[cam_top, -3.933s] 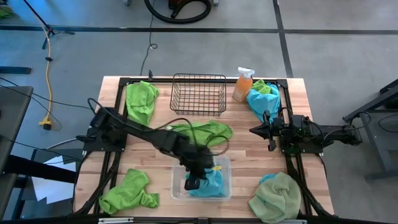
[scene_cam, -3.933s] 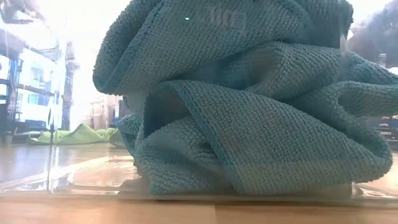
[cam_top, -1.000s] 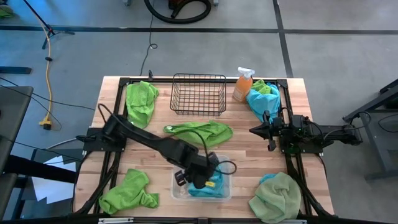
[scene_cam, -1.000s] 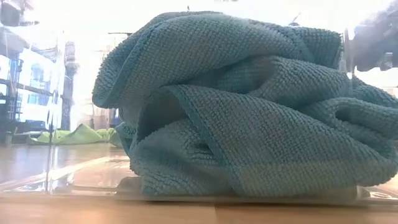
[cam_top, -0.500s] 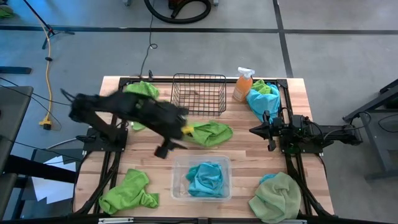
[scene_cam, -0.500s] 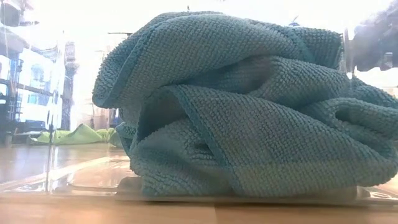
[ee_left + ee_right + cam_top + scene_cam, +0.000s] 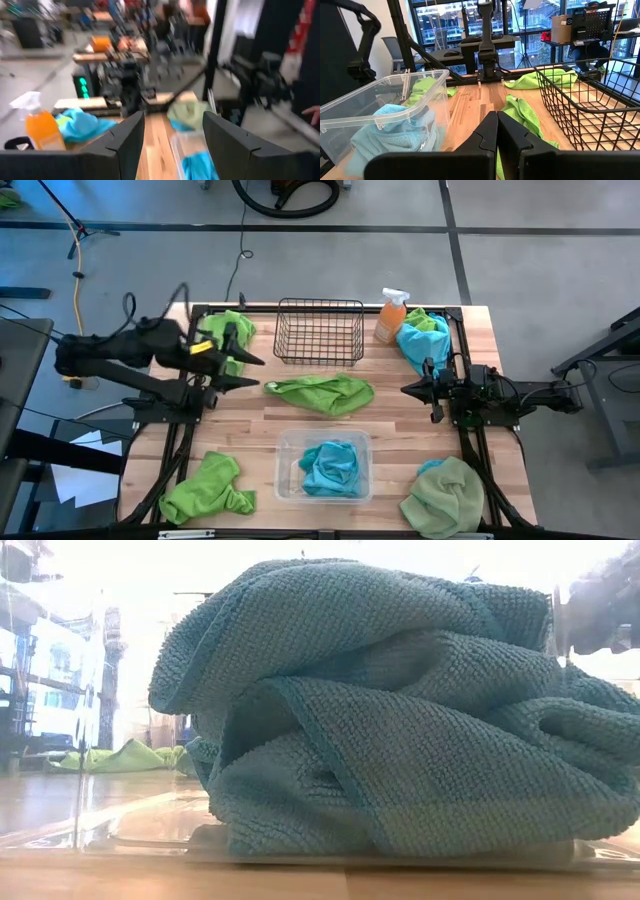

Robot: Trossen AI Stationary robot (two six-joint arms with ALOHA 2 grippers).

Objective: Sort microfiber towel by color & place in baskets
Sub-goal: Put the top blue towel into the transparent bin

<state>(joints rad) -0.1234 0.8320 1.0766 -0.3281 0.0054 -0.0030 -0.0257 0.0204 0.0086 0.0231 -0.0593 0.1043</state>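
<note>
Just beside the open left hand (image 7: 248, 370) lies a lime towel (image 7: 322, 393).

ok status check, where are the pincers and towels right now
Left pincer open, empty, by the far-left green towel. Right pincer shut, parked right. Blue towel in clear tub; wire basket empty. Nothing in the way.

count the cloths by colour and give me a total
lime green cloths: 4
turquoise cloths: 2
pale sage green cloth: 1
total: 7
</note>
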